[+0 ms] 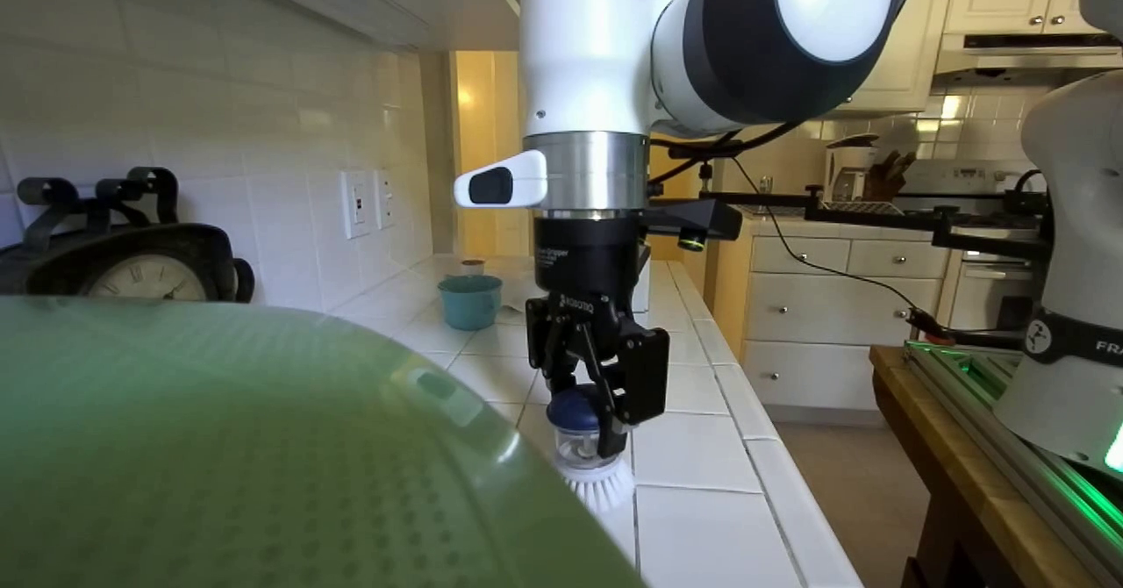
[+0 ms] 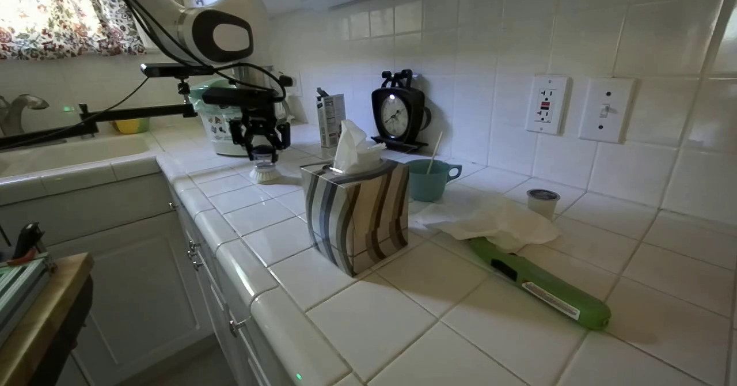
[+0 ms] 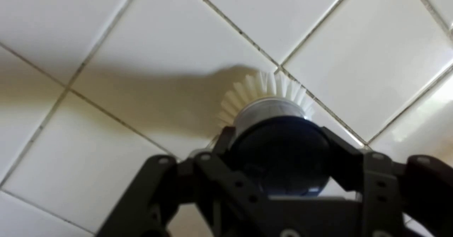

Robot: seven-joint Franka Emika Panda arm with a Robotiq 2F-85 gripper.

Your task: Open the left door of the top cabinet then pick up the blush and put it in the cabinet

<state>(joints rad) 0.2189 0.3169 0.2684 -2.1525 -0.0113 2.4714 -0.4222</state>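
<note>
Blush [image 1: 575, 444], a small brush with a round blue top [image 3: 281, 152], stands bristles [image 3: 247, 88] down on the white tiles [image 1: 697, 527]. It sits right under the gripper [image 2: 262, 154], between the two fingers [image 3: 348, 162], with its long way up and down, so I think the next move is to go straight up. The fingers are spread about as wide as the blue top. They seem to touch it, but I can't tell if they squeeze. The wrist view shows a finger on each side; only the exterior views show the top cabinet [image 1: 447, 9], high up.
</note>
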